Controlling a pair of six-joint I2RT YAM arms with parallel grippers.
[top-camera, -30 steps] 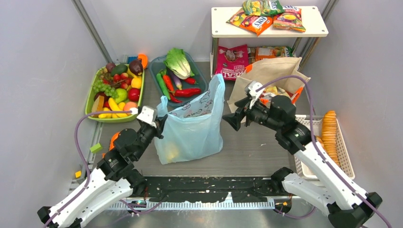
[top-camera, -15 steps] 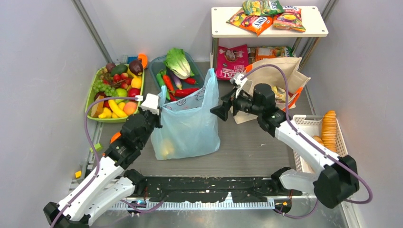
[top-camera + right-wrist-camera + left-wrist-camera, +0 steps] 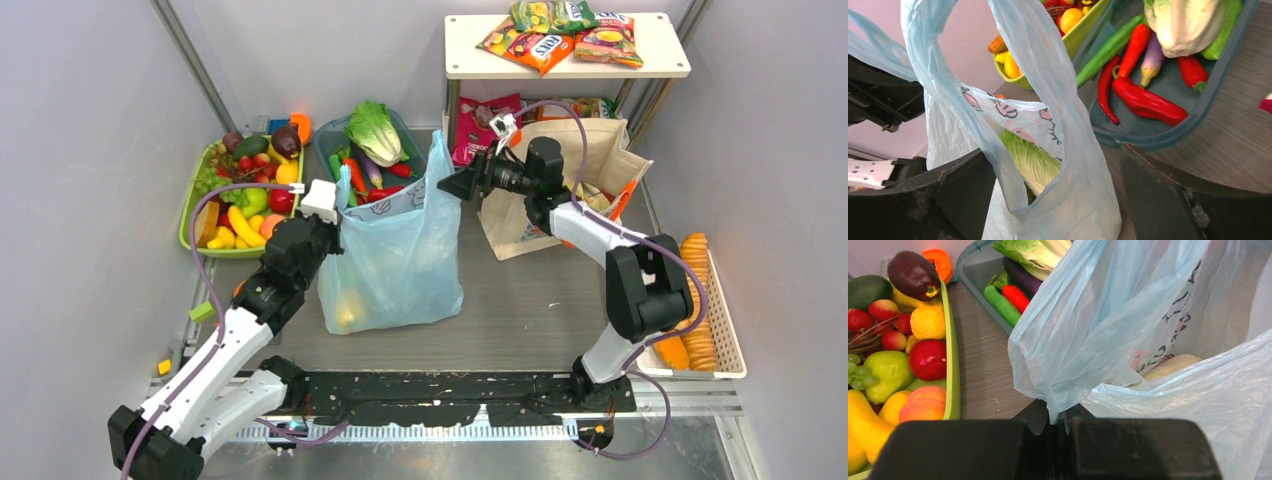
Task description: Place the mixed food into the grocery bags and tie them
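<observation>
Left gripper (image 3: pixel 1060 422): fingers pressed together, pinching a fold at the left rim of the light-blue plastic bag (image 3: pixel 1108 315), which rises from the pinch and hangs open to the right. Right gripper (image 3: pixel 1063 195): fingers (image 3: pixel 963 200) spread wide on either side of the bag's right handle loop; the film passes between them, and whether it touches either finger cannot be told from the wrist view. Inside the bag lies a pale-green cabbage (image 3: pixel 1030 160), and a yellow item shows faintly through the film near the bottom. The bag stands upright on the table (image 3: pixel 540 300) between the two arms. Just behind it sits a dark tray (image 3: pixel 337 140) of toy vegetables, and to the left a green tray (image 3: pixel 190 200) of toy fruit. The canvas tote (image 3: pixel 590 150) stands behind the right arm, below a white shelf (image 3: pixel 660 60) bearing snack packets (image 3: pixel 540 45). A mesh basket (image 3: pixel 725 350) of bread (image 3: pixel 692 270) lies at the far right.
</observation>
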